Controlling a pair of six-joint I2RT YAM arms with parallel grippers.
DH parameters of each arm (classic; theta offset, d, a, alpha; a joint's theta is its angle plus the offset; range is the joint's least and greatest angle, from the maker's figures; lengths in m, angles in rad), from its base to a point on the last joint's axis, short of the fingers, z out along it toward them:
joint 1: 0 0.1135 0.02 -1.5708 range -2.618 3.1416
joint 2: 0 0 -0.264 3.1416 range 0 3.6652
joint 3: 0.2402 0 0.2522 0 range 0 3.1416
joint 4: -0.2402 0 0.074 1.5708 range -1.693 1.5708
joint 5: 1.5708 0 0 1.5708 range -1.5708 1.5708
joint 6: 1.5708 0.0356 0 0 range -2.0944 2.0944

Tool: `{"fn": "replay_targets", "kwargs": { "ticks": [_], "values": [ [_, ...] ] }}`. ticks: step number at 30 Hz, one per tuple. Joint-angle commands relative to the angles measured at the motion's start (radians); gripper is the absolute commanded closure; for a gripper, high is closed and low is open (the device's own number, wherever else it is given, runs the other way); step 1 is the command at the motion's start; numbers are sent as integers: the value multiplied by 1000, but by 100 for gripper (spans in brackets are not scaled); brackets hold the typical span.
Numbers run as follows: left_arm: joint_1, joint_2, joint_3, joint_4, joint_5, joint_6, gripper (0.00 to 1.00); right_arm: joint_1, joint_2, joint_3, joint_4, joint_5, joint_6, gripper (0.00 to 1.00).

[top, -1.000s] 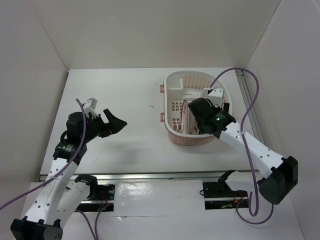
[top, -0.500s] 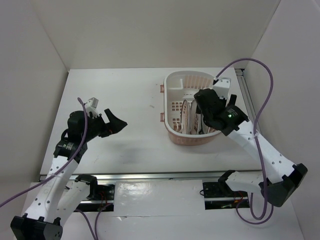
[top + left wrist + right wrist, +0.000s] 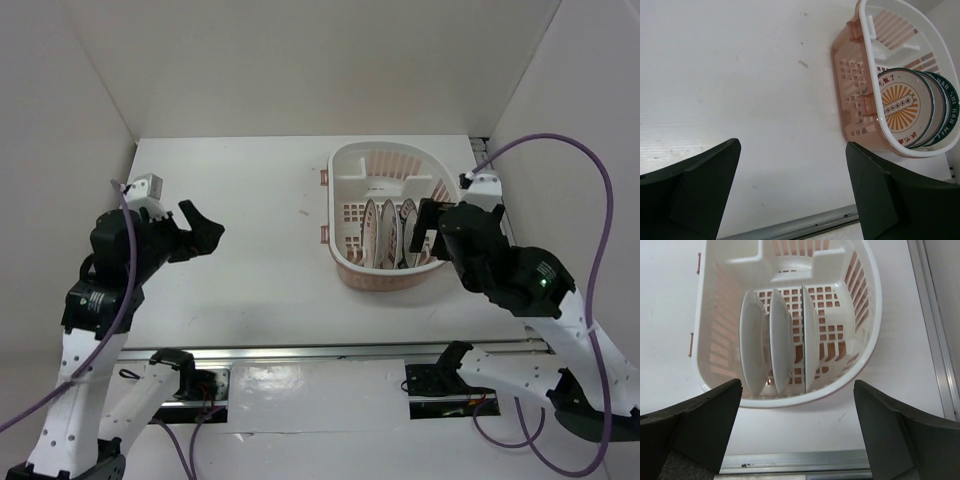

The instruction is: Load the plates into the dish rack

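**Right arm backed out; all three plates racked**

Since a second ago your right gripper [image 3: 425,232] has drawn out of the pale pink slotted plastic oval dish rack [image 3: 345,160]. In the top view it now hangs just beside the rack's right rim, jaws spread and carrying nothing. Your left gripper [image 3: 203,225] has pulled back leftward, well apart from the rack, also spread and empty. Three small round white plates [image 3: 385,235] stand on edge, side by side, in the rack's near half.

From the left wrist, the orange sunburst plate [image 3: 897,105] faces you. Only a sliver of the second plate shows behind it, and the dark lettered-rim plate [image 3: 951,112] stands rearmost.

From the right wrist, the plates appear edge-on, upright and slightly apart on the grid floor. The white inner compartment [image 3: 787,257] at the far end shows nothing inside. No plate is visible outside the rack, so you can likely treat the loading as finished.
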Motion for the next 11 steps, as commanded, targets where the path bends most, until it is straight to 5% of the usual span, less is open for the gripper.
{"fn": "replay_targets", "kwargs": {
  "ticks": [1, 11],
  "values": [
    [6, -59, 64, -117, -91, 69, 0, 5, -49, 27, -115, -44, 23, 0],
    [6, -131, 12, -174, -110, 78, 0, 5, -168, 59, -195, -44, 46, 0]
  ]
}}
